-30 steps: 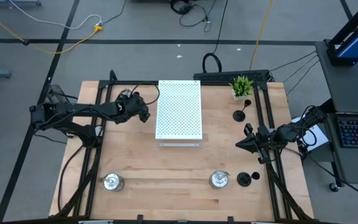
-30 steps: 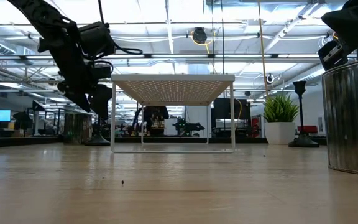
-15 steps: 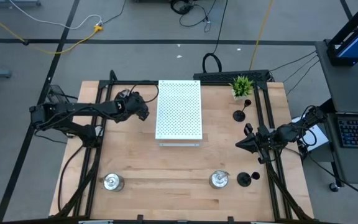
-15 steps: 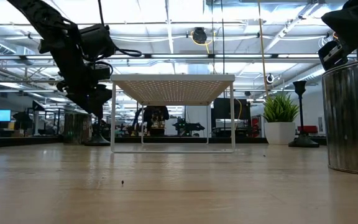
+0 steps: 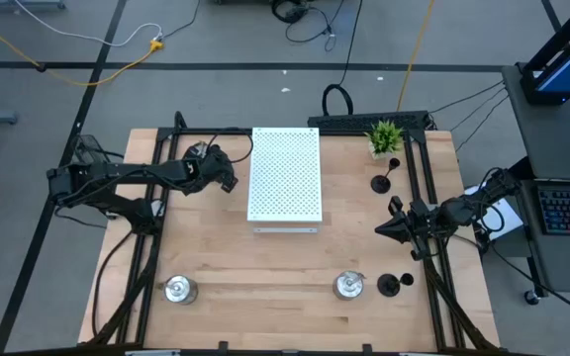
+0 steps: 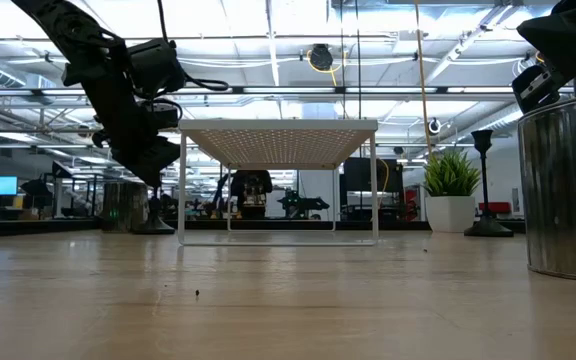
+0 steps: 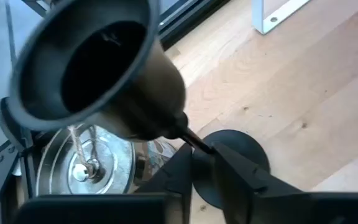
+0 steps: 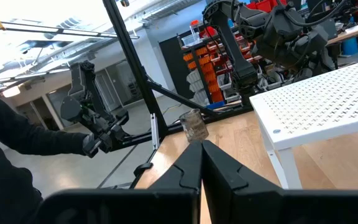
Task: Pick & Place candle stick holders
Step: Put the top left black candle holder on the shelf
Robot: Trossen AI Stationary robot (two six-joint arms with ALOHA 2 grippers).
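Note:
A black candle stick holder stands on the table just left of the white perforated board (image 5: 285, 175); the left wrist view shows its cup (image 7: 95, 68), thin stem and round base (image 7: 235, 155). My left gripper (image 7: 205, 163) is shut on its stem, and also shows in the low view (image 6: 153, 165). A silver holder (image 7: 86, 165) stands right beside it. Other holders stand apart: silver ones (image 5: 178, 289) (image 5: 348, 286) and black ones (image 5: 391, 285) (image 5: 382, 181). My right gripper (image 5: 382, 229) waits shut at the right edge. My left gripper pinches the black holder's thin stem (image 7: 197, 143), well above the round base, between its two fingers. The fingers (image 7: 182, 171) slant down at it from the table's left side and lie across the stem. The holder stands upright with its base on the table.
The board stands on legs (image 6: 180, 190) close to the held holder. A green potted plant (image 5: 385, 137) sits at the far right. Black frame rails (image 5: 146, 247) run along both side edges. Bare wood lies in the middle near part (image 5: 265, 267).
My left gripper has shut its fingers around the black holder's stem and taken hold of it, without moving off its place. The holder stands where it was.

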